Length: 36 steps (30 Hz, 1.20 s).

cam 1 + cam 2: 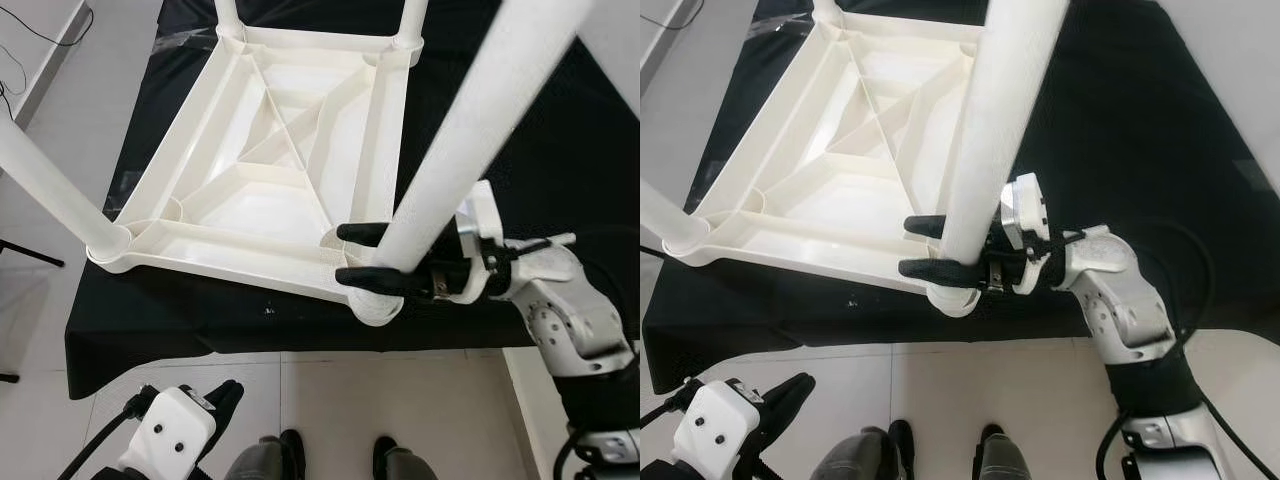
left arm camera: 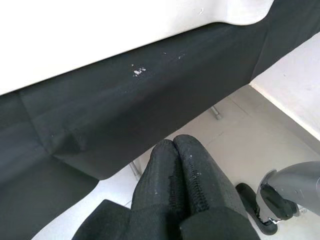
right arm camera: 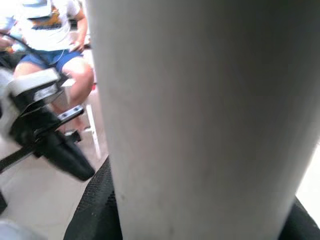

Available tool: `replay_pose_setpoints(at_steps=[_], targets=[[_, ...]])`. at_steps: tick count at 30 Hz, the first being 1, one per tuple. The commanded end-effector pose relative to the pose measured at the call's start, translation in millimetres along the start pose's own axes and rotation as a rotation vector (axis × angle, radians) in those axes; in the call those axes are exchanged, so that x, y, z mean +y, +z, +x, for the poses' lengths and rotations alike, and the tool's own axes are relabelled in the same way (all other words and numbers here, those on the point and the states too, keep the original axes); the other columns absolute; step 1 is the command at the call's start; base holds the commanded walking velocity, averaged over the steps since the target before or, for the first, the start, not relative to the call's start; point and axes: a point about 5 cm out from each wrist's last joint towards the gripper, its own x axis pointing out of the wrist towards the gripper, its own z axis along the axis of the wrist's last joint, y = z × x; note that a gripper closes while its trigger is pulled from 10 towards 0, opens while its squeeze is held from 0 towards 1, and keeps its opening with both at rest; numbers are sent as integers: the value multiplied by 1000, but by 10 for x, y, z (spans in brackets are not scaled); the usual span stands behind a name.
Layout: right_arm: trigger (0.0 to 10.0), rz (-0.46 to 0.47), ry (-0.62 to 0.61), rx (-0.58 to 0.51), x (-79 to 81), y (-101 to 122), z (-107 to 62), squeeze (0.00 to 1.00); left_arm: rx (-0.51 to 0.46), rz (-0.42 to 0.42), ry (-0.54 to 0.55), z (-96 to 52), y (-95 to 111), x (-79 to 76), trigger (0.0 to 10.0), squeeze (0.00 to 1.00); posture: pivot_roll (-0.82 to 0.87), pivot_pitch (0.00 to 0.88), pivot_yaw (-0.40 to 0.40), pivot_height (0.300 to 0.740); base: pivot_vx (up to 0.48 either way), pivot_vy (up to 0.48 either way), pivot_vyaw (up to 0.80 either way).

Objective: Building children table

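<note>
- My left end effector point(image 1: 222, 398) hangs at counter height just off the near edge, fingers pressed together, holding nothing.
- My right end effector point(image 1: 362, 256) clamps the near white table leg point(image 1: 470, 130) just above its corner socket.
- Upside-down white tabletop point(image 1: 270, 190) lies on the black-draped counter point(image 1: 560, 170).

Bright, even light is falling from above, washing the ribbed white plastic tabletop point(image 1: 270, 170) almost featureless while the matte black cloth point(image 1: 540, 150) is swallowing detail. Both eye views are staying sharp. The right wrist view is blurring the close white cylindrical leg point(image 3: 200, 120) and the seated person point(image 3: 50, 35) behind.
</note>
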Motion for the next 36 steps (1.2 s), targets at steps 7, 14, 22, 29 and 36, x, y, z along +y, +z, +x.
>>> replay_pose_setpoints(at_steps=[7,14,22,29,36], targets=[[10000,22,43,88,35,-141,-29,0,26,21,-18,-24,-41,0,10000,0,64,338,37,740,0,0,0],[10000,25,57,91,14,-169,43,0,22,21,-16,-7,-43,-5,10000,0,61,339,32,740,0,0,0],[10000,30,25,51,-87,-115,113,0,15,18,-13,8,-38,-17,10000,0,57,342,20,740,0,0,0],[10000,39,11,46,-134,-133,131,0,8,16,-12,16,-26,-31,10000,0,55,345,12,740,0,0,0],[10000,43,-18,60,-178,-163,99,0,5,16,-10,18,-18,-35,10000,0,55,345,12,740,0,0,0]])
